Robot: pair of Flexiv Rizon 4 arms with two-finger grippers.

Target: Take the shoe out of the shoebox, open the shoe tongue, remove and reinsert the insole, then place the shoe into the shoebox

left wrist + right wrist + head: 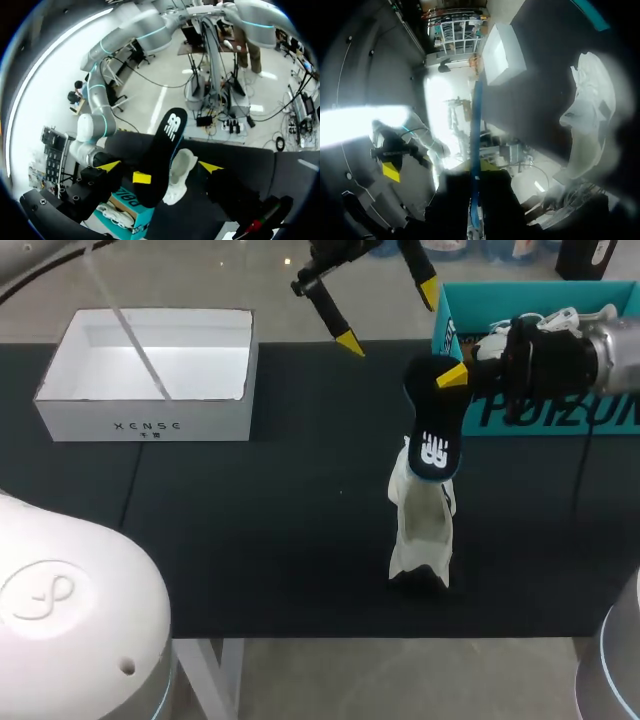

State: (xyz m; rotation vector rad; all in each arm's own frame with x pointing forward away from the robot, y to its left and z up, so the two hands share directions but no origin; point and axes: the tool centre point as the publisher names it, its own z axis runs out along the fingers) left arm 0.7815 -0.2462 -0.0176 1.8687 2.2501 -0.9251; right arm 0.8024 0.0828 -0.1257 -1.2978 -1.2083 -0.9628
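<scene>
My right gripper (450, 374) pinches one end of the insole (433, 445), likely light and floppy, with the shoe (420, 530) just beyond; my left gripper (390, 316) gapes wide.

Black table (250, 540), white box (150, 375), teal shoebox (610, 412), shoe (420, 530)

A: Shoe count?
B: Two. One white shoe (420, 530) centre right on the desk (250, 540), one second shoe (116, 216) inside the teal shoebox (540, 410).
A: Boxes?
B: Two: the teal shoebox upper right, one white box (150, 370) upper left.
A: Insoles? Arms?
B: One insole (432, 430). Two: left end effector (388, 317), right end effector (450, 375).
</scene>
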